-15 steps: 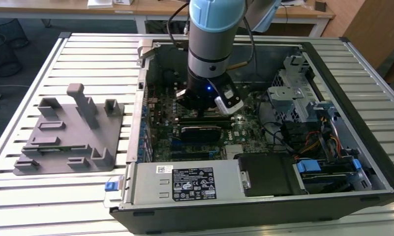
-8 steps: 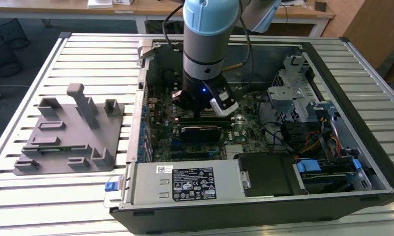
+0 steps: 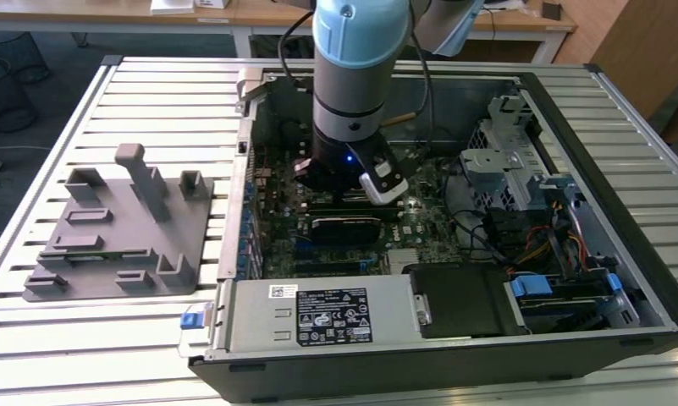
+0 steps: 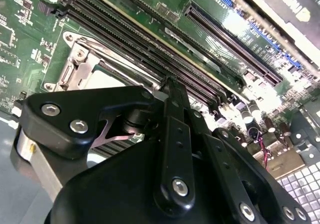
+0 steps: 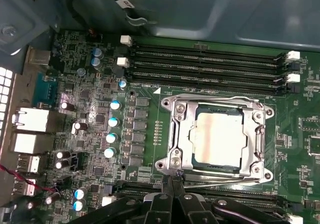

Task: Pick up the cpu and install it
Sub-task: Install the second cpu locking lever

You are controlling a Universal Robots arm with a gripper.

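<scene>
1. Silver-grey, the small flat square cpu (image 5: 219, 136) lay seated inside the metal-framed motherboard socket (image 5: 175, 134) in the first wrist view; the exterior view hid that spot behind the grey and blue robot arm (image 3: 355, 76).
2. One black claw (image 5: 172, 181) hung just beside the socket's edge, its fingertips (image 5: 176, 180) pressed together on nothing.
3. Four long black memory slots (image 5: 205, 66) ran beside the socket.
4. One open black computer case (image 3: 609, 186) and one grey moulded fixture (image 3: 124, 228) sat on the slatted metal bench (image 3: 146, 85).
5. The second wrist view showed the socket partly covered by claw linkages.
</scene>
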